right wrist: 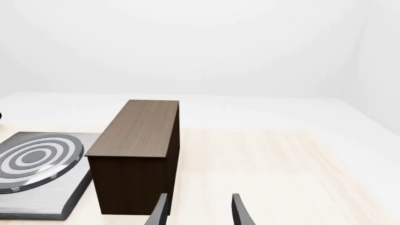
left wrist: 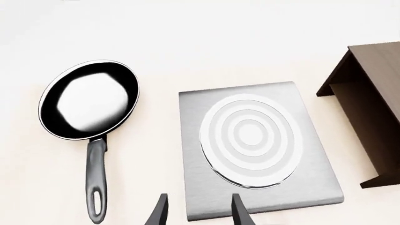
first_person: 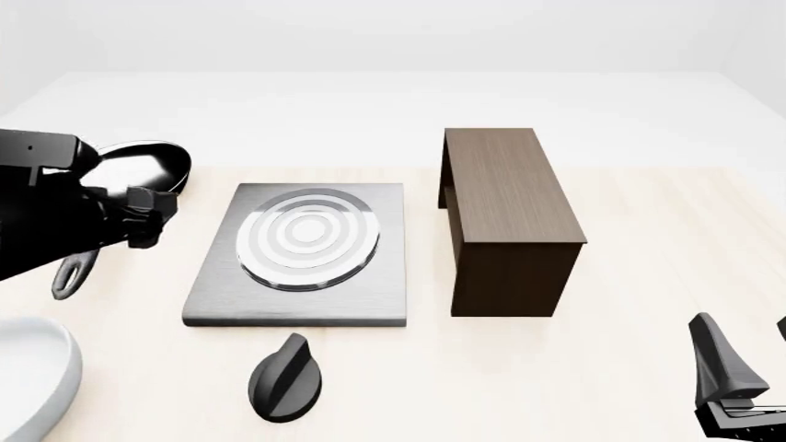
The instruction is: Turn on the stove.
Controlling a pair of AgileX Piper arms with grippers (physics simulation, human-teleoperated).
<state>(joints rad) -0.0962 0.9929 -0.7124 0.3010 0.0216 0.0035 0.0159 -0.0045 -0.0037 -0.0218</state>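
Note:
The stove (first_person: 301, 285) is a flat grey metal slab with a round burner (first_person: 307, 238) of silver rings, left of the table's middle. Its black oval knob (first_person: 286, 378) lies apart on the table just in front of the slab. The stove also shows in the left wrist view (left wrist: 262, 197) and the right wrist view (right wrist: 37, 201). My left gripper (left wrist: 200, 197) is open and empty, high above the slab's near edge. In the front view both arms show. My right gripper (first_person: 741, 324) is open and empty at the front right, far from the knob.
A black frying pan (left wrist: 87, 101) lies left of the stove, partly hidden by the left arm in the front view (first_person: 147, 164). A tall dark brown wooden cabinet (first_person: 510, 216) stands right of the stove. A white rounded object (first_person: 31, 378) sits at the front left corner.

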